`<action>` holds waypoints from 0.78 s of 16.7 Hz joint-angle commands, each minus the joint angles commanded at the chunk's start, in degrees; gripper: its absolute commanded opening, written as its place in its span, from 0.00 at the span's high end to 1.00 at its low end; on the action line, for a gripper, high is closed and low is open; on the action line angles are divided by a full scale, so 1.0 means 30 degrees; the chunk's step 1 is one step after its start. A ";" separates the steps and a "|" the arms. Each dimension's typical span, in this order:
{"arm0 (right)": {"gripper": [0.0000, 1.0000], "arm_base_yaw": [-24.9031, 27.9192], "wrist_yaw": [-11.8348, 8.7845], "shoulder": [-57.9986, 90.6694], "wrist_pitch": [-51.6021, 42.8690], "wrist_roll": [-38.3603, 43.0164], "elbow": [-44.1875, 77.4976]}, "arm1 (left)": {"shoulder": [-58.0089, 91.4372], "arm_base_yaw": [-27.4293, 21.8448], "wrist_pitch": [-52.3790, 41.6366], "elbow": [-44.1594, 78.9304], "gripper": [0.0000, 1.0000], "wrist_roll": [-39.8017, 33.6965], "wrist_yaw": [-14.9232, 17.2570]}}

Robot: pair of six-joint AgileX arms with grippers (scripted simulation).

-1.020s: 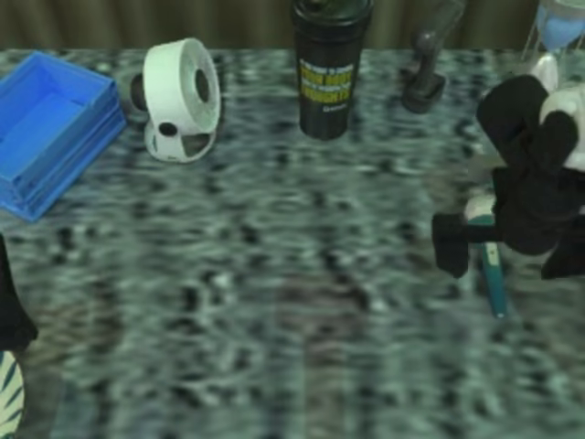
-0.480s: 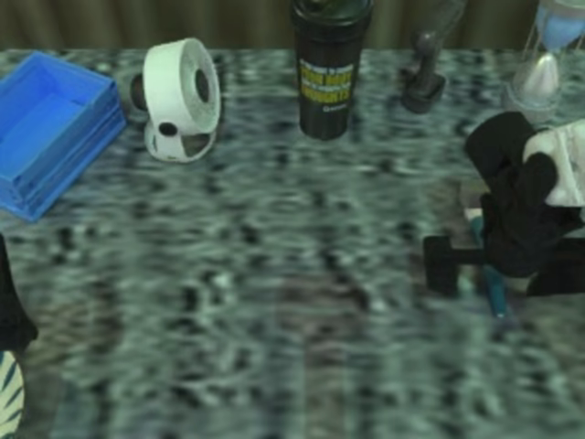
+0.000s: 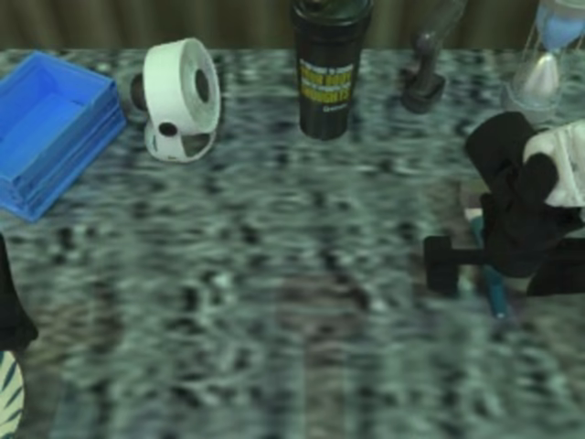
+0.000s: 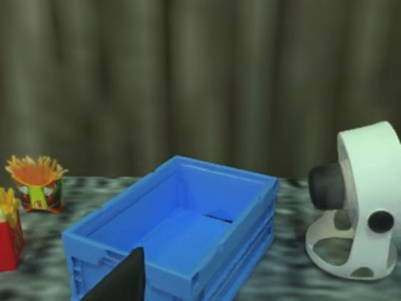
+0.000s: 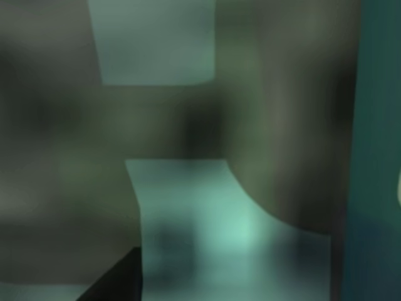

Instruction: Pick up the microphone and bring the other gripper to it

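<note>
right gripper (image 3: 498,267) fingers spread astride slim teal microphone (image 3: 494,291), mottled stone-look table (image 3: 274,274); left arm parked

One blue crate (image 3: 50,128) is sitting at the counter's (image 3: 274,320) left side, and one white fan (image 3: 178,99) is standing just beside it. One black tumbler (image 3: 329,69) with yellow text is standing at the back, with one dark grey object (image 3: 423,82) of unclear kind to its right and one hourglass (image 3: 541,69) at the far right corner. One microphone (image 3: 494,288) is lying on the right, its teal handle showing under the right gripper (image 3: 498,265). Two grippers are showing in all, the left gripper (image 3: 11,311) sitting at the left edge. Two fries cartons, one (image 4: 36,182) and another (image 4: 7,229), are appearing in the left wrist view.
</note>
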 joint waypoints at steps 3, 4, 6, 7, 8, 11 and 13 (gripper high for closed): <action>0.68 0.0000 0.0000 0.0000 0.0000 0.0000 0.0000 | 0.0000 0.0000 0.0000 0.0000 0.00 0.0000 0.0000; 0.75 0.0000 0.0000 0.0000 0.0000 0.0000 0.0000 | 0.0000 0.0000 0.0000 0.0000 0.00 0.0000 0.0000; 0.90 0.0000 0.0000 0.0000 0.0000 0.0000 0.0000 | 0.0000 0.0000 0.0000 0.0000 0.00 0.0000 0.0000; 0.98 0.0000 0.0000 0.0000 0.0000 0.0000 0.0000 | 0.0000 0.0000 0.0000 0.0000 0.00 0.0000 0.0000; 1.00 0.0000 0.0000 0.0000 0.0000 0.0000 0.0000 | 0.0000 0.0000 0.0000 0.0000 0.00 0.0000 0.0000; 1.00 0.0000 0.0000 0.0000 0.0000 0.0000 0.0000 | 0.0000 0.0000 0.0000 0.0000 0.00 0.0000 0.0000; 1.00 0.0000 0.0000 0.0000 0.0000 0.0000 0.0000 | 0.0000 0.0000 0.0000 0.0000 0.00 0.0000 0.0000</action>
